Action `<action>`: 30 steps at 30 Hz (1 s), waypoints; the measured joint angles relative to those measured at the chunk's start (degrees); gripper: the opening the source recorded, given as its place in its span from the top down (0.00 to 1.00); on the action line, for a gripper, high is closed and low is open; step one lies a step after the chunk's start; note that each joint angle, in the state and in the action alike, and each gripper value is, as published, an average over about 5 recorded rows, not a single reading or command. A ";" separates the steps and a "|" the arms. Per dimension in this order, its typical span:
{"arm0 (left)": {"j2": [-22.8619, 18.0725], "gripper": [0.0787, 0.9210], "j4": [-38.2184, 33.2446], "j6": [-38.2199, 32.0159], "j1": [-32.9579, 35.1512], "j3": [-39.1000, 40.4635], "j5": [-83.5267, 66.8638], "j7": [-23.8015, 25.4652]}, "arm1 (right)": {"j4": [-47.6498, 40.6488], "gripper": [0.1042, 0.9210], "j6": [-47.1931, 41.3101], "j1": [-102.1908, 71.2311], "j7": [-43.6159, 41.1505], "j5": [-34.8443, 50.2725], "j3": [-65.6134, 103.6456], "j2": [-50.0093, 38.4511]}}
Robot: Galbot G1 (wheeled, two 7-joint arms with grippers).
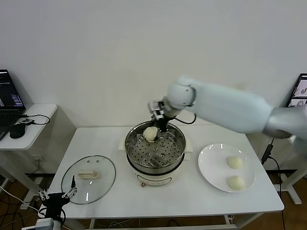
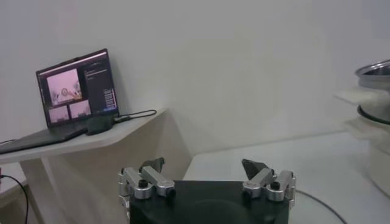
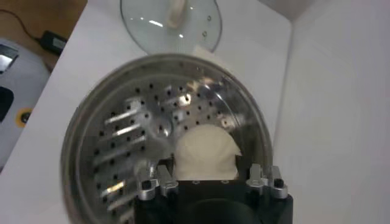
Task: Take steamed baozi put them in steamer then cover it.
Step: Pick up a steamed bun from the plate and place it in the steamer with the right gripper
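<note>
The steamer (image 1: 132,146), a shiny steel pot with a perforated tray (image 3: 131,131) on a cream base, stands mid-table. My right gripper (image 1: 153,129) reaches in from behind over its back rim, shut on one cream-white baozi (image 1: 150,134). In the right wrist view the bun (image 3: 204,149) fills the gap between that gripper's (image 3: 206,165) fingers, low over the tray near the pot wall. Whether it touches the tray I cannot tell. Two more baozi (image 1: 235,162) (image 1: 236,182) lie on the white plate (image 1: 211,167). My left gripper (image 1: 57,194) hangs open and empty off the table's front left corner.
The glass lid (image 1: 72,184) with its cream handle lies flat on the table left of the steamer, close to my left gripper (image 2: 207,167). A side desk with a laptop (image 2: 76,91) and mouse stands at the far left. A monitor edge shows at far right.
</note>
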 measured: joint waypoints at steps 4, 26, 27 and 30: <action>0.07 0.12 0.18 -0.07 -0.23 -0.04 -0.10 0.01 | -2.75 0.35 -0.55 -1.80 0.52 -0.63 -0.06 2.86; -0.03 0.12 0.73 -0.61 -0.15 -0.28 -0.39 0.04 | -11.77 0.34 0.14 -9.68 3.04 -3.34 2.47 8.83; -0.07 0.12 0.70 -0.62 -0.13 -0.26 -0.36 0.04 | -11.81 0.34 0.20 -9.76 3.04 -3.34 2.59 8.80; -0.11 0.12 0.60 -0.62 -0.07 -0.21 -0.29 0.04 | -11.56 0.31 0.37 -9.77 2.94 -3.31 2.75 8.56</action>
